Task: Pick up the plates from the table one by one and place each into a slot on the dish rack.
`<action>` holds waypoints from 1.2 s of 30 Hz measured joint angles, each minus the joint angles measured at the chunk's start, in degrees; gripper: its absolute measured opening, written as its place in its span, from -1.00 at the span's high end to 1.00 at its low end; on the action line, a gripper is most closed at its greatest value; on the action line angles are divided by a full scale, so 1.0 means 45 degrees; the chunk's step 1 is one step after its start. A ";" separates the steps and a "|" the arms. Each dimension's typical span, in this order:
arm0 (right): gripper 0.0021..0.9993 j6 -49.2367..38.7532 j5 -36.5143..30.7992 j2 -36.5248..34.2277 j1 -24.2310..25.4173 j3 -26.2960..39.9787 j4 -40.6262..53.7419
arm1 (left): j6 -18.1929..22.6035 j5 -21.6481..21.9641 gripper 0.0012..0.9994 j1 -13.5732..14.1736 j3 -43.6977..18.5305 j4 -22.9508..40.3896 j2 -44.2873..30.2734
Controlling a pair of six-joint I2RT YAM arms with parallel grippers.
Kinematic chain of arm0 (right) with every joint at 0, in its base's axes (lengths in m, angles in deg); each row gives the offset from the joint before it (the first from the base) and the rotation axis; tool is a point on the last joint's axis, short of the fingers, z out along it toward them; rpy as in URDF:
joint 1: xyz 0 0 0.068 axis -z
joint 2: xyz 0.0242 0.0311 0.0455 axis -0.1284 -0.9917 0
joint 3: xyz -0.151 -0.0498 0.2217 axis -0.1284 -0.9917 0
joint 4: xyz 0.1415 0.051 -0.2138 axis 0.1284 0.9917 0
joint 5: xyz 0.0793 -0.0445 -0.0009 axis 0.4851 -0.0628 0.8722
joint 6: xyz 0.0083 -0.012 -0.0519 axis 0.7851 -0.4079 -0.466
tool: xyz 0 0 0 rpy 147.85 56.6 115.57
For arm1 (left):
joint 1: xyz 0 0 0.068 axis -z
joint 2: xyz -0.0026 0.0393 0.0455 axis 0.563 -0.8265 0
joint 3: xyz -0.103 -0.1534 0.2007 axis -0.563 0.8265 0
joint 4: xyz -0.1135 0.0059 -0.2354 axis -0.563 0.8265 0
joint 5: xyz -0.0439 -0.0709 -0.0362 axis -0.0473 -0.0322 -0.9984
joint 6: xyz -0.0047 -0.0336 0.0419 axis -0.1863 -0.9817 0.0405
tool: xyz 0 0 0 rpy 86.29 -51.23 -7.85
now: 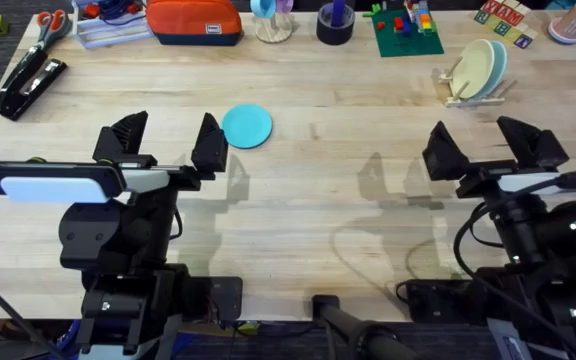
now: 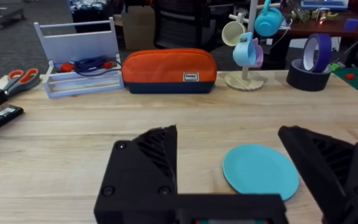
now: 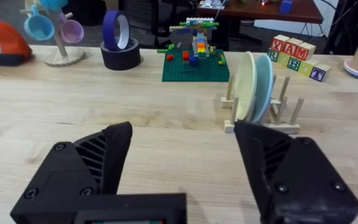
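Sky-blue plate [image 1: 246,126] flat on the worktop [image 1: 328,210], just beyond the left gripper [image 1: 165,141], jaws spread wide, empty. In the left wrist view, plate [image 2: 260,171] between the fingers [image 2: 146,163], untouched. Right gripper [image 1: 496,146] likewise wide open, holding nothing, near the dish rack [image 1: 465,93]. Rack [image 3: 263,118] at the far right, carrying two upright plates [image 3: 253,87], cream and pale blue.
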 joint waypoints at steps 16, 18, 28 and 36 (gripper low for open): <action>-0.99 0.0000 0.0000 0.0000 0.0000 0.0000 0.0029 | 0.0024 0.0000 -0.99 0.0000 0.0000 0.0000 0.0000; -0.99 0.0000 0.0000 0.0000 0.0000 0.0000 0.0029 | 0.0024 0.0000 -0.99 0.0000 0.0000 0.0005 0.0000; -0.99 0.0000 0.0005 -0.0019 0.0000 0.0909 0.1591 | 0.0025 0.0005 -0.99 0.0000 -0.0989 0.2142 0.0000; -0.99 0.0003 0.0005 -0.0024 0.0000 0.4208 0.5714 | 0.0039 0.0005 -0.99 0.0000 -0.4962 0.6119 -0.0017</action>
